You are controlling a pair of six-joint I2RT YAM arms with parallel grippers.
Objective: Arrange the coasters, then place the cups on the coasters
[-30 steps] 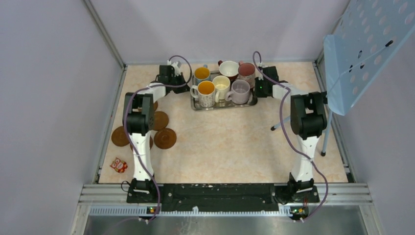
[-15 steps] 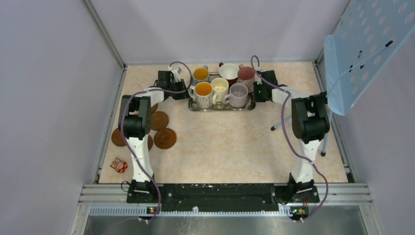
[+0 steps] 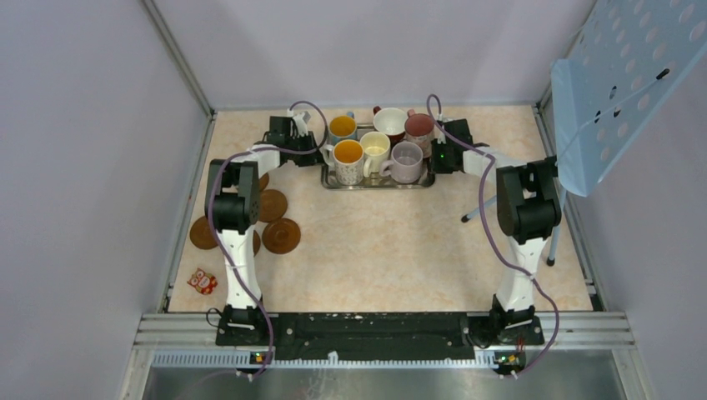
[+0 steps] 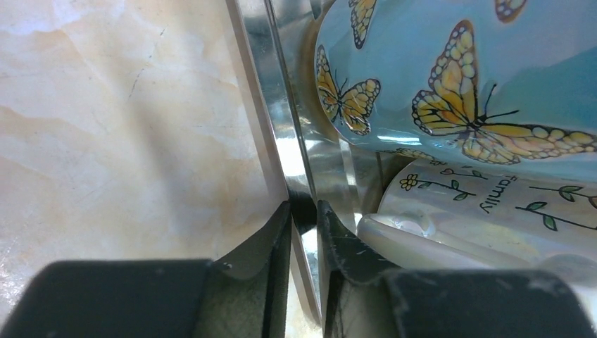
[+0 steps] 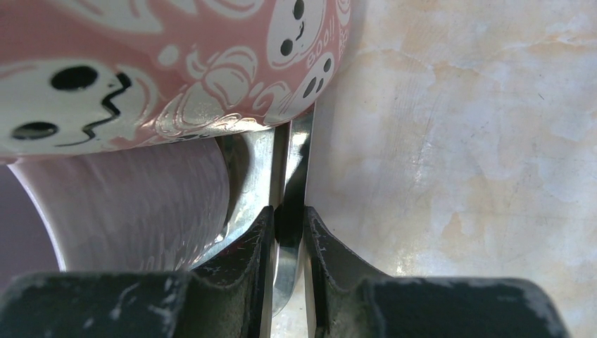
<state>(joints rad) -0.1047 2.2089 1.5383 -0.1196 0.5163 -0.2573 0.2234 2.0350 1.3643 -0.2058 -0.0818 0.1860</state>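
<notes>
Steel tray (image 3: 377, 185) (carrying 6 cups (image 3: 376, 143)) spans crosswise between arms. Left gripper (image 4: 301, 218) fingers pinch its left rim; right gripper (image 5: 288, 218) fingers pinch its right rim. Coasters (image 3: 281, 236) lie on bench (image 3: 392, 250), nearer left arm.

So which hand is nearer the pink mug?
Right. The right hand pinches the tray by its rim, right beside the pink mug; the left hand pinches the opposite rim, across the tray by the blue mug.

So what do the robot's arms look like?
The left arm and right arm are white tubes with chunky black joints. A purple cable loops along each. The left pincer and right pincer each have two dark, scuffed fingers.
</notes>
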